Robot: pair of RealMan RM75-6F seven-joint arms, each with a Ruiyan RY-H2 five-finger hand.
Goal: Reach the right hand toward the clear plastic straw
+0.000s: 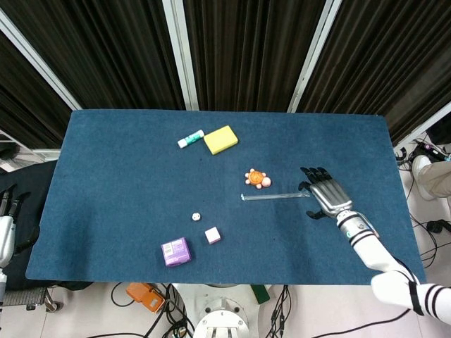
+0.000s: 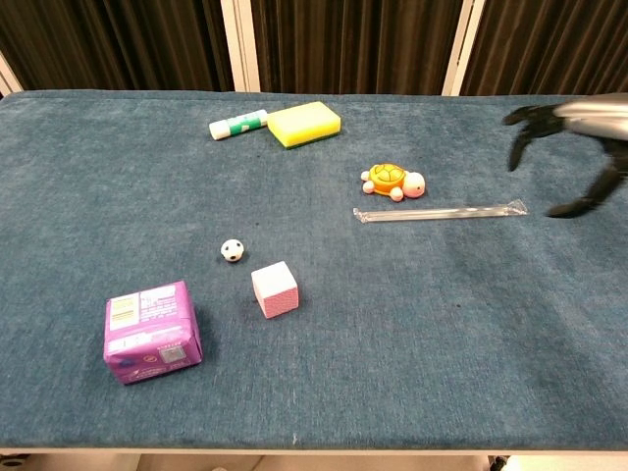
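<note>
Right hand [image 1: 325,193] above straw [image 1: 275,196] end, fingers [image 2: 523,116] spread, apparently no contact; lower gently, centre on wrapper tail, avoid turtle toy [image 1: 258,178].

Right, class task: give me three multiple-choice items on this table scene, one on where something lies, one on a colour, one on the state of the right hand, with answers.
1. What lies nearest the clear plastic straw?
A. purple packet
B. toy turtle
C. yellow sponge

2. What colour is the small cube?
A. pink
B. green
C. black

3. The right hand is:
A. gripping the straw
B. open beside the straw's end
C. resting on the sponge

Answers:
1. B, the toy turtle sits just behind the straw.
2. A, its faces show pink.
3. B, fingers spread and holding nothing, in both views.
</note>
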